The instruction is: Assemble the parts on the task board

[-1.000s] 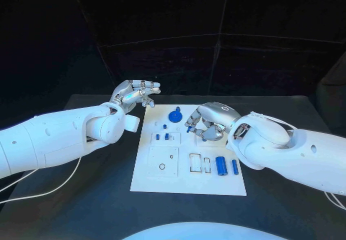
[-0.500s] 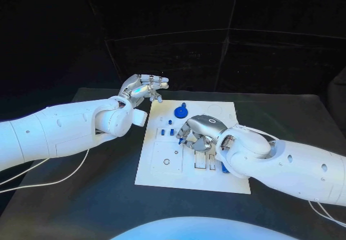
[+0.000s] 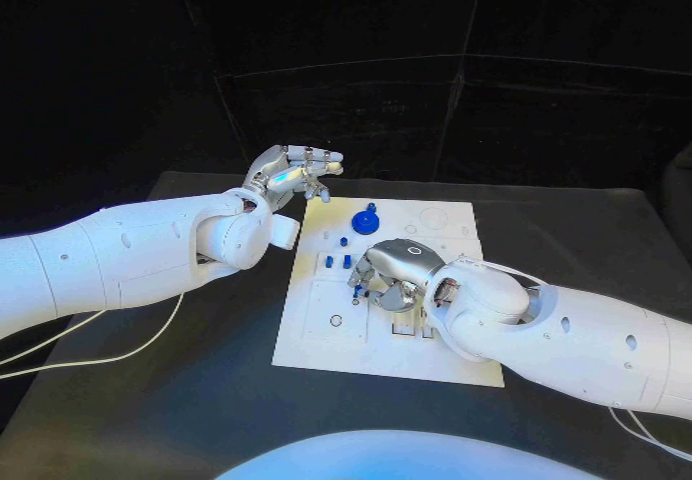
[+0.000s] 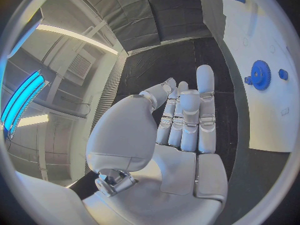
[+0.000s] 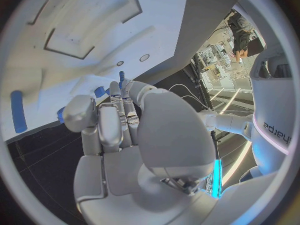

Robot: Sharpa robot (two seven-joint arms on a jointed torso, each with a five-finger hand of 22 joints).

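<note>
1. Board (image 3: 325, 340) lies flat mid-desk (image 3: 159, 410), so both arms can reach it.
2. Right hand (image 3: 389, 272) is low over the board's middle, fingers curled down among the small blue pegs (image 3: 336, 262); can't tell if it's pinching one, prob. lining up an insert.
3. Left hand (image 3: 293, 172) is raised off the board's far-left corner, fingers curled, holding nothing: parked clear.
4. Blue gear (image 3: 366, 221) sits near the far edge, untouched.
</note>
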